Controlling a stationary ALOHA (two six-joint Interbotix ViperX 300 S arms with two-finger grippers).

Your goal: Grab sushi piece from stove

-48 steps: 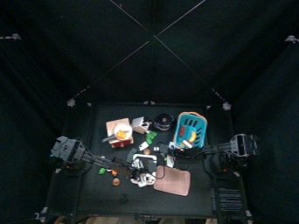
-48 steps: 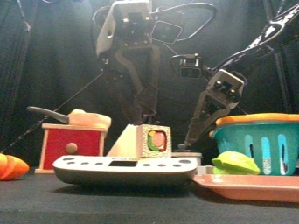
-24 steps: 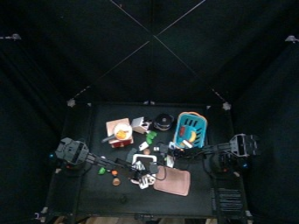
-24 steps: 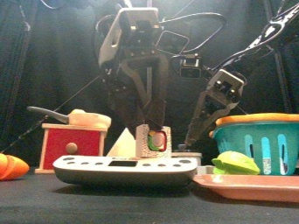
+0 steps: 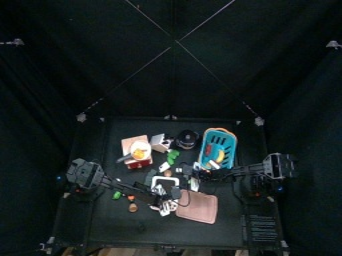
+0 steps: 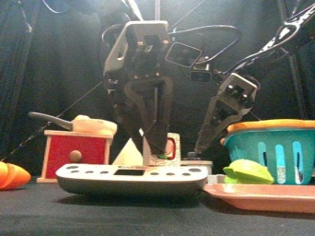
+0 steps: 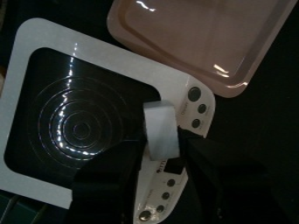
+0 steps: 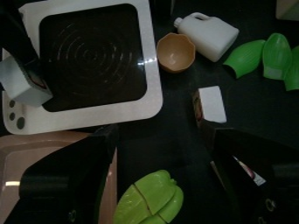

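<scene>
Front view showed the left gripper (image 6: 157, 159) with jaws straddling the sushi piece (image 6: 167, 150) on the stove (image 6: 133, 178), grip uncertain; it looked light, rigid, best pinched across flat sides; right gripper's (image 8: 163, 171) jaws open.

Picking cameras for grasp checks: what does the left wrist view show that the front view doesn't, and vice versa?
Left wrist only: the white stove's dark ringed cooktop face seen from above, with the white sushi piece between the left gripper's jaws. Front only: the teal slatted basket, the red wooden box, the orange fruit, and the right gripper hanging behind. Both: stove, sushi piece, left gripper, and the salmon-pink square tray.
</scene>
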